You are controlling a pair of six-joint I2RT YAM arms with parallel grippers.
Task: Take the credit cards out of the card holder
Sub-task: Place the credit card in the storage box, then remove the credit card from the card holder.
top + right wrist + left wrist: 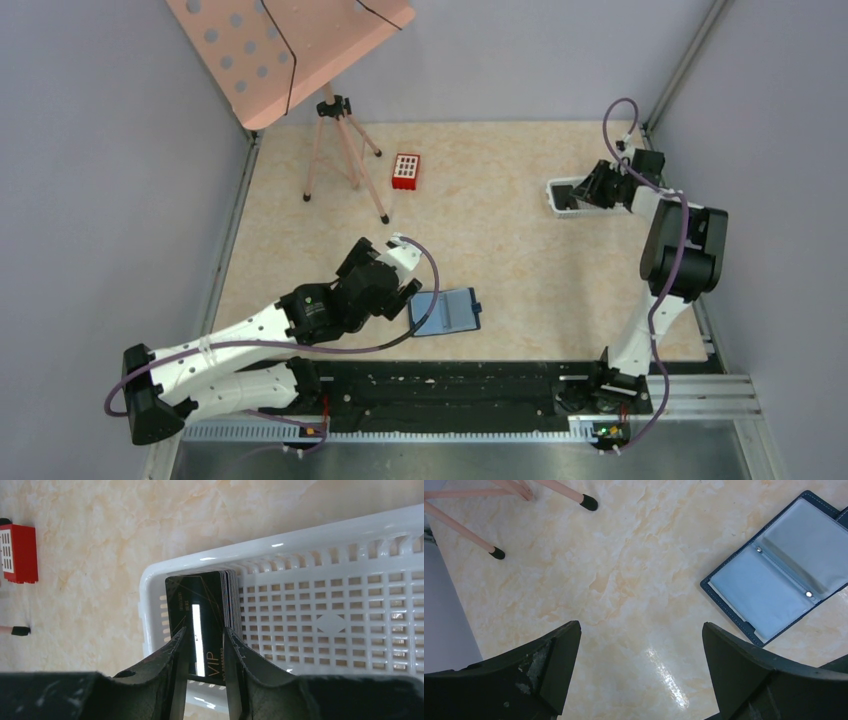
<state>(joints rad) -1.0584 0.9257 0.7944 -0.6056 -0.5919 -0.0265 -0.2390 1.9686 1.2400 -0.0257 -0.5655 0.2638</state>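
Note:
The blue card holder (447,312) lies open and flat on the table, its greyish pockets up; in the left wrist view (781,572) no card shows in the visible pockets. My left gripper (410,293) is open and empty just left of it, its jaws wide apart over bare table (639,630). A stack of black credit cards (200,595) lies flat at the left end of a white slotted tray (300,540). My right gripper (205,632) hangs over that end (585,190), jaws narrowly apart above the top card's face, not clamping it.
A red box (405,171) stands at the back middle and shows in the right wrist view (19,553). A pink tripod (340,150) carrying a perforated pink board (280,50) stands at the back left; its feet (588,502) are near my left gripper. Walls close both sides.

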